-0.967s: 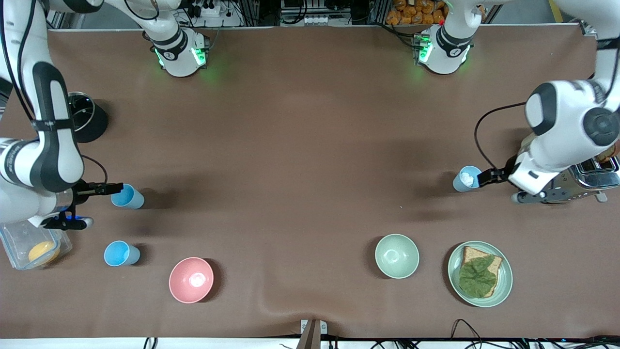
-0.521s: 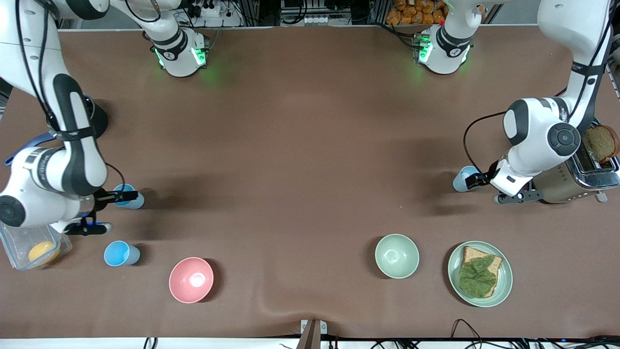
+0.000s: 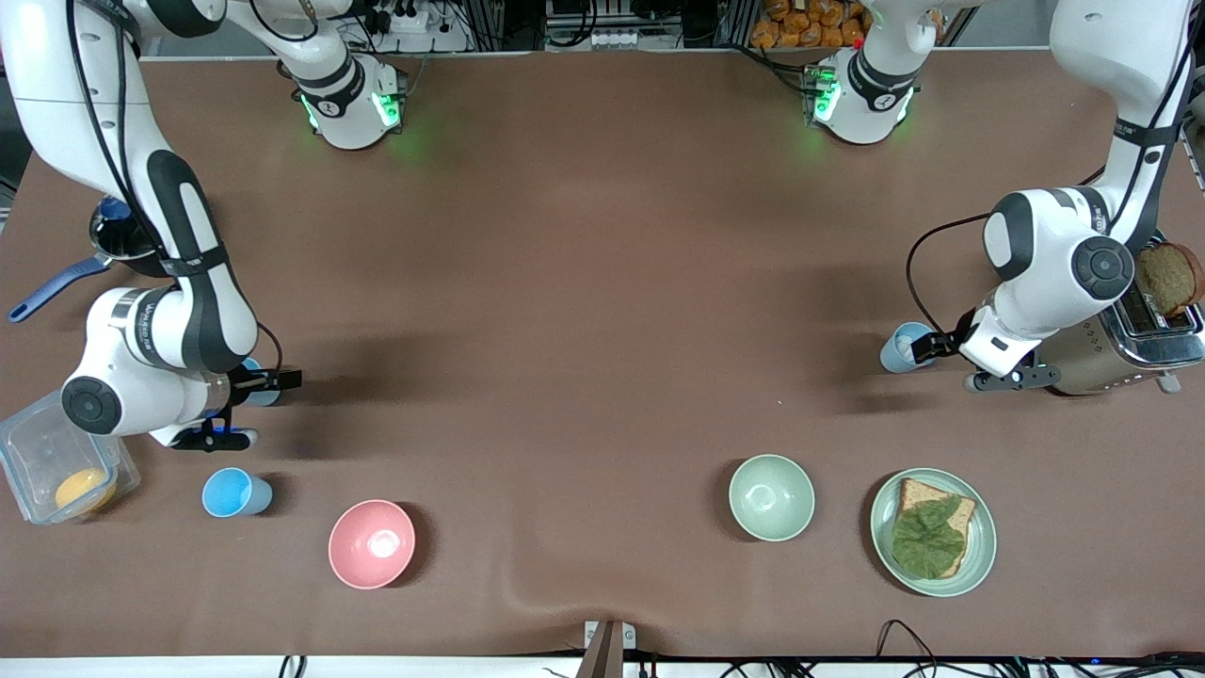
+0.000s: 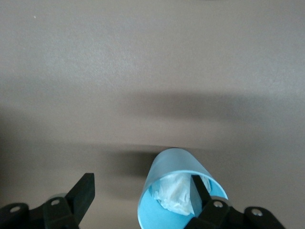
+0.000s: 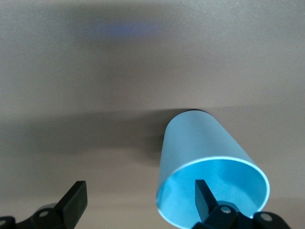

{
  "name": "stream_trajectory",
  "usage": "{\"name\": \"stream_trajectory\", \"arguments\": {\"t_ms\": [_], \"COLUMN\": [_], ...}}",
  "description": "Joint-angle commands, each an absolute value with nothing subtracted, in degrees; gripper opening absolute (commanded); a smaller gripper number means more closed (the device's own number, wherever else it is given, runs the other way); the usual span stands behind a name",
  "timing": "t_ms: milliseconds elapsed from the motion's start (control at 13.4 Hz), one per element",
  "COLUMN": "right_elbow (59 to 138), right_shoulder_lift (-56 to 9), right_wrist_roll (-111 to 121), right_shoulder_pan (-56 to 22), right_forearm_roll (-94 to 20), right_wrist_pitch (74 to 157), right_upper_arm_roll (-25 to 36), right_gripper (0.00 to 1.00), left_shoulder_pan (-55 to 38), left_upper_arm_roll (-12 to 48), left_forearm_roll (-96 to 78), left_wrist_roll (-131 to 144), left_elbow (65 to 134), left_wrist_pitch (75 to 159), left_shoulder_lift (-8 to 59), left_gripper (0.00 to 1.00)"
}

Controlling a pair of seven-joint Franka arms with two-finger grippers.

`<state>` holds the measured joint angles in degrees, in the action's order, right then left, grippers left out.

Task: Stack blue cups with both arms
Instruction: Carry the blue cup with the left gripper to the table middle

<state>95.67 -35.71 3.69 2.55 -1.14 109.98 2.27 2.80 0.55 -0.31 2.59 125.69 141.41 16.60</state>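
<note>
Grippers wide — left (image 4: 143, 191) w/ finger in paper-stuffed cup (image 4: 178, 191), right (image 5: 138, 200) w/ finger over empty cup (image 5: 209, 176).

table: matt brown table (image 3: 584, 282), cloth-like, smooth with a slight wrinkle at the edge nearest the front camera
cups: smooth sky-blue plastic tumbler (image 5: 209, 167), faint sheen inside; paler grey-blue plastic tumbler (image 4: 178, 191) holding crumpled white paper (image 4: 171, 195)
hands: matt black plastic fingers (image 5: 76, 198) on right hand (image 5: 140, 200); the same on left hand (image 4: 143, 191)
bowls: glossy pink bowl (image 3: 371, 543); glossy pale green bowl (image 3: 771, 496)
toaster: shiny metal toaster (image 3: 1130, 348)
box: clear plastic box (image 3: 47, 461)
</note>
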Motion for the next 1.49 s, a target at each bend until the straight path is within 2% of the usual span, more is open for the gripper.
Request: {"name": "stream_trajectory", "arguments": {"t_ms": [0, 74, 149, 521, 893, 1264, 1413], "right_elbow": [97.64, 97.65, 97.65, 97.65, 97.56, 97.56, 97.56], "right_shoulder_lift": [-34.37, -34.28, -34.1, -33.93, -33.84, -33.92, -33.93], "right_wrist_roll": [3.87, 4.22, 4.83, 13.09, 13.18, 13.18, 13.18], "right_shoulder_pan": [3.69, 3.52, 3.43, 5.27, 5.1, 5.1, 5.19], "right_forearm_roll": [-1.58, -1.58, -1.5, -1.41, -1.41, -1.41, -1.41], "right_wrist_pitch": [110.83, 110.66, 110.48, 110.65, 110.57, 110.57, 110.57], "right_upper_arm_roll": [1.93, 1.93, 1.93, 2.02, 2.02, 2.02, 1.93], "right_gripper": [0.08, 0.0, 0.0, 0.0, 0.0, 0.0, 0.0], "left_shoulder_pan": [3.08, 3.08, 3.08, 2.73, 2.46, 0.54, -5.85], "left_upper_arm_roll": [0.79, 0.79, 0.79, 0.88, 4.91, 19.83, 21.88], "left_forearm_roll": [0.35, 0.35, 0.35, 0.0, -0.35, -0.35, 0.0], "left_wrist_roll": [2.02, 2.02, 2.02, 2.2, 5.69, 28.42, 40.37], "left_elbow": [129.28, 129.46, 129.46, 129.29, 128.41, 120.34, 115.95], "left_wrist_pitch": [142.29, 142.29, 142.29, 142.29, 142.03, 138.62, 137.99], "left_shoulder_lift": [13.8, 13.8, 13.89, 14.76, 14.42, 16.07, 18.97], "left_gripper": [0.81, 0.75, 0.68, 0.0, 0.0, 0.0, 0.0]}}
